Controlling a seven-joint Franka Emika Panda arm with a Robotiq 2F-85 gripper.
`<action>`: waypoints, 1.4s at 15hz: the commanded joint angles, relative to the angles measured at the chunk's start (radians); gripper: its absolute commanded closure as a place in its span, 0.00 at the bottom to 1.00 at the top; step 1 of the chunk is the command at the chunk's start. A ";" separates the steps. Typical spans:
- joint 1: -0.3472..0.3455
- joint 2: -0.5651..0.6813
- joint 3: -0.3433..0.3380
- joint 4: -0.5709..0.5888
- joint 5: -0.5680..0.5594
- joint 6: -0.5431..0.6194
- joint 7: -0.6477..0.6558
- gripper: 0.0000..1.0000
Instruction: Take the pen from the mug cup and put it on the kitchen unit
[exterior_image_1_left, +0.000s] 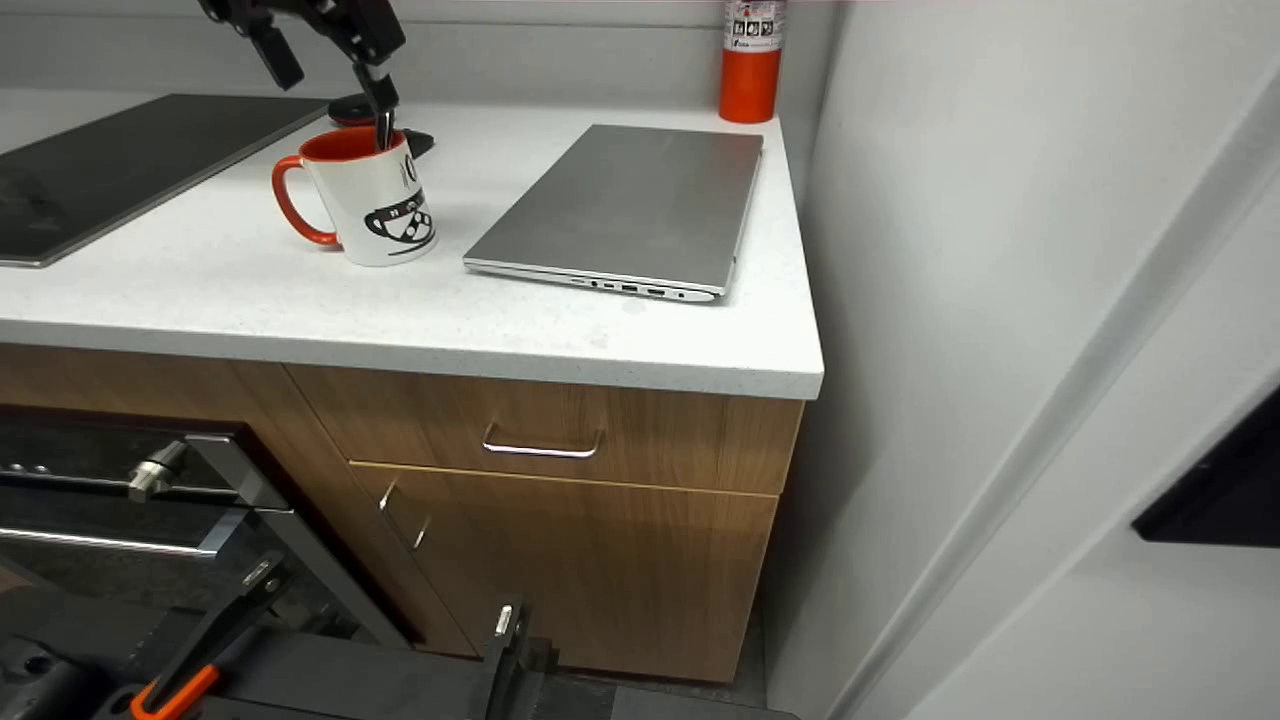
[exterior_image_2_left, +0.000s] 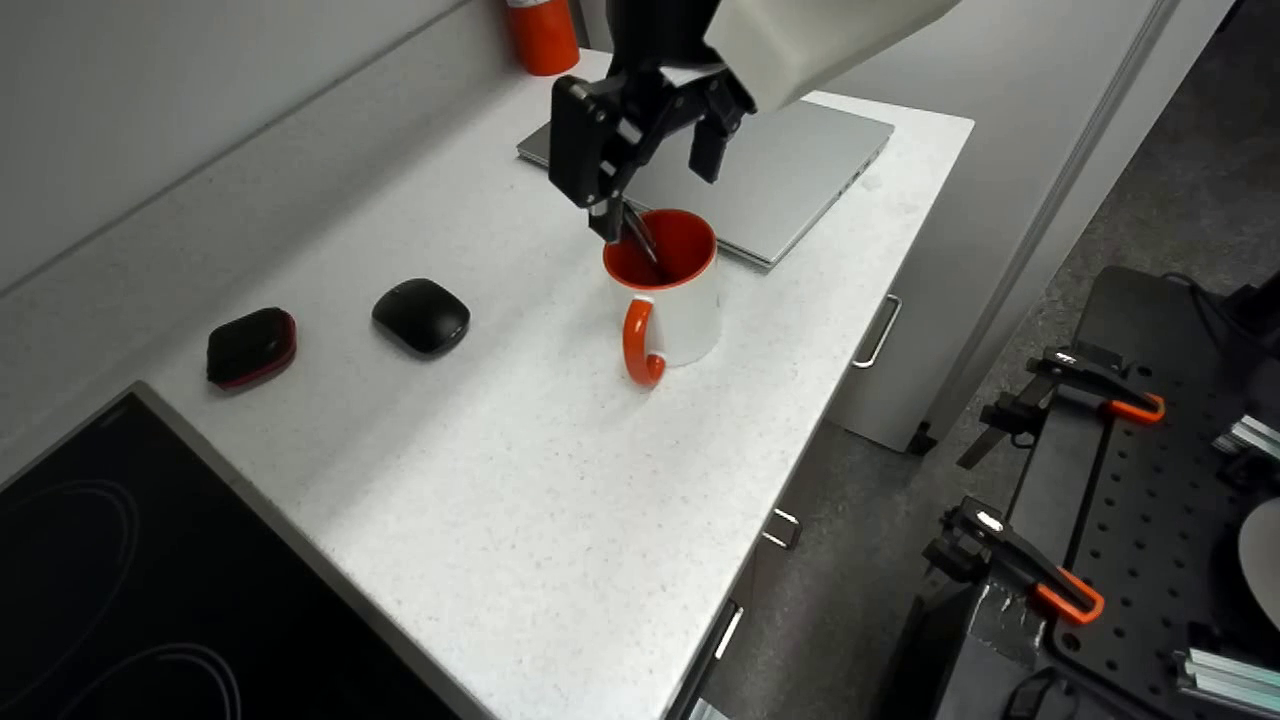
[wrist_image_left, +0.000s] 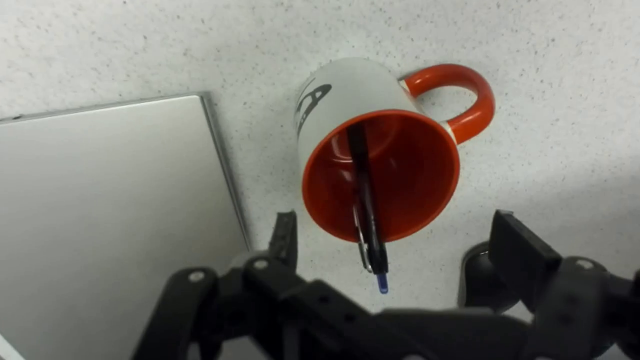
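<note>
The pen (wrist_image_left: 369, 210) is dark, with a silver clip and a blue button. It leans inside the mug cup, its top end past the red rim; it also shows in both exterior views (exterior_image_1_left: 385, 132) (exterior_image_2_left: 640, 234). The white mug cup (exterior_image_1_left: 375, 215) with red handle stands upright on the kitchen unit (exterior_image_1_left: 250, 290), also in an exterior view (exterior_image_2_left: 688, 325) and the wrist view (wrist_image_left: 360, 90). My gripper (wrist_image_left: 397, 235) is open above the mug, its fingers either side of the pen's top, touching neither in the wrist view. It also shows in both exterior views (exterior_image_1_left: 335, 88) (exterior_image_2_left: 657, 192).
A closed grey laptop (exterior_image_1_left: 630, 200) lies beside the mug. A black mouse (exterior_image_2_left: 420, 315) and a small dark red-edged case (exterior_image_2_left: 250, 348) lie towards the black hob (exterior_image_2_left: 100, 560). A red canister (exterior_image_1_left: 750, 80) stands at the back corner, near a wall (exterior_image_1_left: 960, 200).
</note>
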 joint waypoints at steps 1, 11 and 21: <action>-0.012 0.072 -0.008 0.046 -0.049 0.056 0.052 0.00; 0.000 0.137 -0.047 0.089 -0.040 0.096 0.046 0.48; 0.003 0.144 -0.072 0.096 0.010 0.088 0.019 0.97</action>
